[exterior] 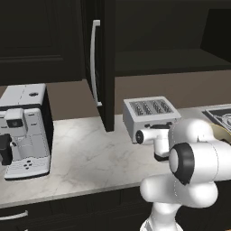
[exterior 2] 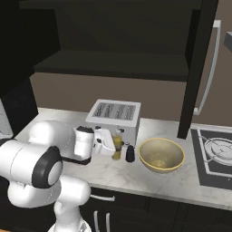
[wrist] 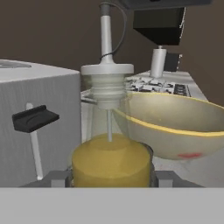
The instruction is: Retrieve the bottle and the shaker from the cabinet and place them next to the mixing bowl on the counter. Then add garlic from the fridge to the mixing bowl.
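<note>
While beside round bowl (exterior 2: 161, 154), amber bottle (exterior 2: 118, 144) upright.

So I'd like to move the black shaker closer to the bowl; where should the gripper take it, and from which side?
Probably around the shaker body, coming from above or from the counter's front edge. It stands upright and tapers, so a grip low on the wider part seems safest. The bottle stands close on one side and the mixing bowl on the other, so sideways approaches look crowded.

A white toaster (exterior 2: 114, 118) with four slots stands near the back wall; its black lever (wrist: 34, 118) shows on its side. A white and grey coffee machine (exterior: 25, 131) stands well apart from it, and a stovetop (exterior 2: 216, 156) lies at the far end.
</note>
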Robot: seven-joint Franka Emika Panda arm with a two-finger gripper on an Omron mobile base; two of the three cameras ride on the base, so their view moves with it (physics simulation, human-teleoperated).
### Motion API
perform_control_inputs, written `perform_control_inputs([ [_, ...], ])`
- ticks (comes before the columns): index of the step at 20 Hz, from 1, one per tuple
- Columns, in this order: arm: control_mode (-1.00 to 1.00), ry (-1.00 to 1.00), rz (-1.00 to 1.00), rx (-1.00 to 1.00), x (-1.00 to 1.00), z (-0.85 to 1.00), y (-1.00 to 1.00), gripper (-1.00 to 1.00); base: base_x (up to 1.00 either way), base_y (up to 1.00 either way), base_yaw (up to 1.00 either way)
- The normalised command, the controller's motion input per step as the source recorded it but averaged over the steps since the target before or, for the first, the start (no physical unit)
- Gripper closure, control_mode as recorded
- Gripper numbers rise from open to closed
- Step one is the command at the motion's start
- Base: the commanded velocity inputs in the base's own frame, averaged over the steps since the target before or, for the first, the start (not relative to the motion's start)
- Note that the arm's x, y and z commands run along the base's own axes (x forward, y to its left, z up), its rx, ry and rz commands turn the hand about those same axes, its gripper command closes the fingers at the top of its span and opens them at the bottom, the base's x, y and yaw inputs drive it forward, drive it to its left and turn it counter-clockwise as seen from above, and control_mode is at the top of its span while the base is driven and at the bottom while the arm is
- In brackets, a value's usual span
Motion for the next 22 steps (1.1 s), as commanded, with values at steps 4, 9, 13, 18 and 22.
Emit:
perform_control_inputs([
  [4, -1.0, -0.04, 0.0, -0.01, 0.0, -0.34, 0.0, 1.0, 0.0, 0.0, 0.0],
  [9, -1.0, -0.14, 0.0, -0.02, 0.0, -0.19, 0.0, 1.0, 0.0, 0.0, 0.0],
  [13, -1.0, -0.17, 0.0, -0.05, 0.01, -0.19, 0.06, 1.0, 0.0, 0.0, 0.0],
  [18, -1.0, -0.12, 0.0, -0.04, 0.0, -0.19, 0.07, 1.0, 0.0, 0.0, 0.0],
  [22, -1.0, -0.01, 0.0, 0.0, 0.0, -0.01, 0.03, 1.0, 0.0, 0.0, 0.0],
])
